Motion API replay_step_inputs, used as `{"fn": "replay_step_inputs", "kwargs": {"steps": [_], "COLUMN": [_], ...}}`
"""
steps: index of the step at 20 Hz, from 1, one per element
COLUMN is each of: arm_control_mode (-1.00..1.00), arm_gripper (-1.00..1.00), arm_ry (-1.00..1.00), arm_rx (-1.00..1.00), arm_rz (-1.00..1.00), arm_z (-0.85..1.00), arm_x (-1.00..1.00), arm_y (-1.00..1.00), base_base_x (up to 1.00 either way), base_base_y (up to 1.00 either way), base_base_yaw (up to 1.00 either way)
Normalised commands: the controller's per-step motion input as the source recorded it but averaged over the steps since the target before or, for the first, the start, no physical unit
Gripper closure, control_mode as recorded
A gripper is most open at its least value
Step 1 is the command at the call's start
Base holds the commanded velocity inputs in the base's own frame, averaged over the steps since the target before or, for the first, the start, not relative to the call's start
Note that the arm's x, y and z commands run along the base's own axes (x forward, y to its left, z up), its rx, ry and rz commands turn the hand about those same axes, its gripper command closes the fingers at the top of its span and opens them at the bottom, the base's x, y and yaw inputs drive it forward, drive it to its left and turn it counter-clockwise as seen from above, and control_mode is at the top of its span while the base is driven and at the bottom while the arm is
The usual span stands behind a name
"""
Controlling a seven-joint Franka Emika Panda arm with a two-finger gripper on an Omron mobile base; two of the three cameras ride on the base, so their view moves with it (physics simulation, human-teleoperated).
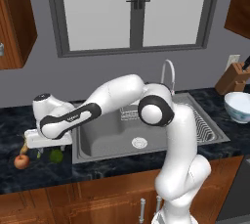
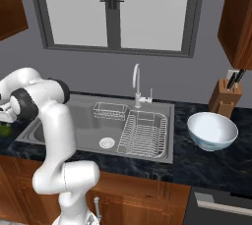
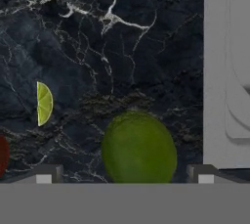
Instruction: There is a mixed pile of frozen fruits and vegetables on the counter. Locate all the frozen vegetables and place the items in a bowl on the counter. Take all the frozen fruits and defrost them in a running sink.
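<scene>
My gripper is open and points down at the counter just left of the sink. The lumpy green ball lies between and just ahead of the two finger tips, untouched. In the left base view the ball sits just below my hand. A tiny yellow-green wedge lies to its left. The red apple-like fruit rests further left, with the yellow-brown banana behind it. The white bowl stands on the counter far right of the sink.
The sink's raised steel rim runs close beside the green ball. A wire rack and a tall curved faucet belong to the sink. A wooden knife block stands behind the bowl.
</scene>
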Motion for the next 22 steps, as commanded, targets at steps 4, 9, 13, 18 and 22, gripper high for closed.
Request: {"fn": "replay_step_inputs", "kwargs": {"steps": [4, 9, 13, 18, 22], "arm_control_mode": [-1.0, -1.0, -1.0, -1.0, -1.0], "arm_gripper": [-1.0, -1.0, -1.0, -1.0, 1.0], "arm_ry": [0.03, -0.02, 0.0, 0.03, 0.06], "arm_rx": [0.0, 0.0, 0.0, 0.0, 0.0], "arm_rz": [0.01, 0.03, 0.0, 0.0, 0.0], "arm_z": [-0.16, -0.25, -0.3, -0.11, -0.18], "arm_x": [0.0, 0.0, -0.01, -0.05, -0.06], "arm_y": [-0.06, -0.03, -0.17, -0.1, -0.01], "base_base_x": [0.0, 0.0, 0.0, 0.0, 0.0], "base_base_y": [0.0, 0.0, 0.0, 0.0, 0.0], "base_base_yaw": [0.0, 0.0, 0.0, 0.0, 0.0]}}
